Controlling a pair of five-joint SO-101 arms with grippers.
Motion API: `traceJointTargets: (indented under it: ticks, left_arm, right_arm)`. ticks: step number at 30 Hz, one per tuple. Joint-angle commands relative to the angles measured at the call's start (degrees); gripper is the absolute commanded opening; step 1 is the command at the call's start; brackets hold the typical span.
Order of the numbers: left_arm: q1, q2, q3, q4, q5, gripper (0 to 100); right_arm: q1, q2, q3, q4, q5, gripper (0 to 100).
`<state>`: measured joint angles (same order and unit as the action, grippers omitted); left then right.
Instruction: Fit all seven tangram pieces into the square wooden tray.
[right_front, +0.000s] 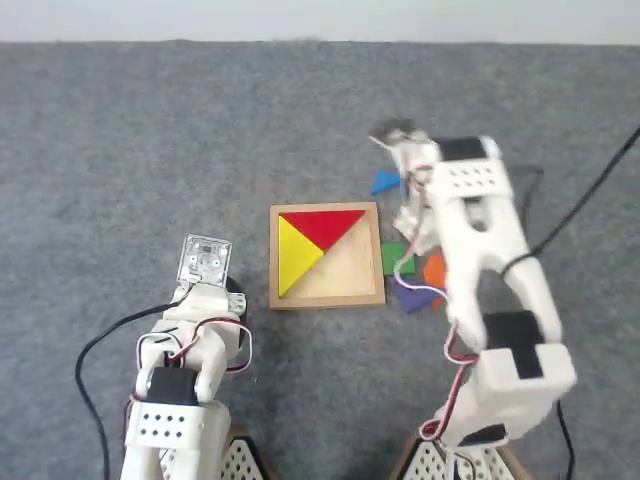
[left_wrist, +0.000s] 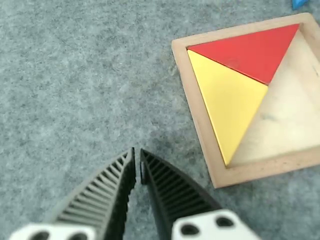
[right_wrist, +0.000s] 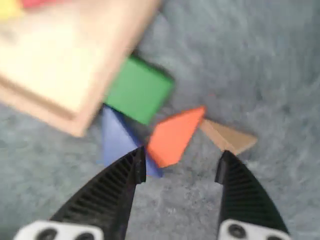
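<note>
pickup step: right gripper (right_wrist: 182, 155) open over orange wooden parallelogram (right_wrist: 172, 137), right of square wooden tray (right_front: 327, 298); next, probably: lower, pinch. left gripper (left_wrist: 137, 152) closed, empty.

Table (right_front: 150, 130) is covered edge to edge w/ grey felt-like matting. Square wooden tray (right_front: 330, 300) sits flat approx. mid-table. Just beside its right rim lies a green square (right_front: 392, 257), flat on the felt. Next to that: orange parallelogram (right_front: 434, 270) and purple piece (right_front: 412, 296), bunched close. A tan triangle (right_wrist: 230, 137) meets the orange piece's tip. Blue triangle (right_front: 386, 183) lies apart, further back.
</note>
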<state>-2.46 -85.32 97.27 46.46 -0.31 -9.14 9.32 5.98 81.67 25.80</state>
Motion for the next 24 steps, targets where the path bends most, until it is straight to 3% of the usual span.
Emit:
traceJointTargets:
  ticks: [1,6,14,20,24]
  left_arm:
    - [-0.18,-0.7,-0.48,0.26,0.35,2]
    - [-0.18,-0.7,-0.48,0.26,0.35,2]
    - [-0.18,-0.7,-0.48,0.26,0.35,2]
    - [-0.18,-0.7,-0.48,0.26,0.35,2]
    - [-0.18,-0.7,-0.48,0.26,0.35,2]
  right_arm:
    - [4.53,-7.16,14.59,-11.91,-0.79,24.2]
    - [2.42,-6.99,20.4,-15.6,-0.88,24.3]
    - [1.89,-7.25,20.66,-20.7,-8.26,24.4]
    - [2.68,-12.97,18.81,-16.04,-5.27,24.4]
    - [2.68,-14.02,19.78,-17.54,-16.0,24.2]
